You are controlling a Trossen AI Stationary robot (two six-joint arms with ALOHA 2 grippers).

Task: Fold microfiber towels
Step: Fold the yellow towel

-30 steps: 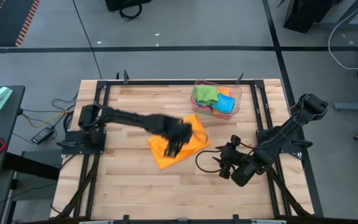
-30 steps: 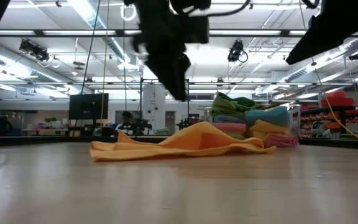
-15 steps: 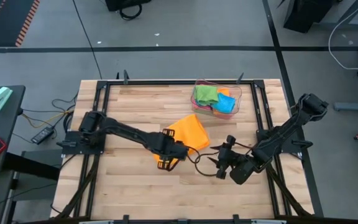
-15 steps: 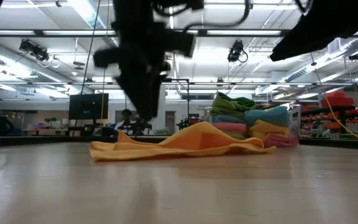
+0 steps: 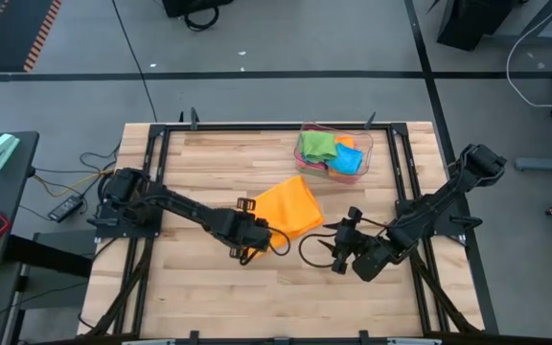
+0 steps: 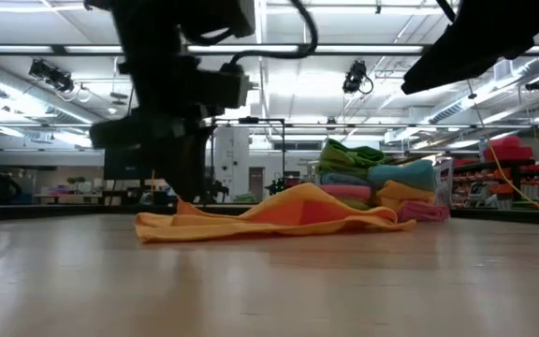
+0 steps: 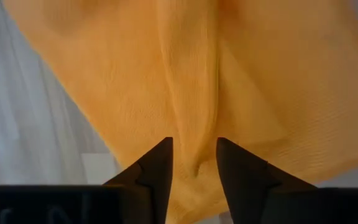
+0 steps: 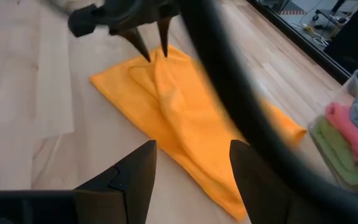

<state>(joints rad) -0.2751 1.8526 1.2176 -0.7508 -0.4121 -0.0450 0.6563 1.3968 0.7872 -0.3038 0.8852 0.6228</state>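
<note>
High view: left gripper reaches low, its narrowed fingers straddling a ridge of the crumpled orange microfiber towel. Right gripper waits nearby, fingers spread.

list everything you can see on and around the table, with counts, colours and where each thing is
orange towel: 1, orange, spread rumpled at the table's middle
towels in the tray: several, green, blue, pink and orange, piled together
clear plastic tray: 1, clear, far side of the table, right of centre
table: 1, light wood with a black frame
left gripper: 1, dark, at the orange towel's near left corner, a fold of the cloth between its fingers
right gripper: 1, dark, open, well above the table just right of the orange towel, holding nothing
</note>
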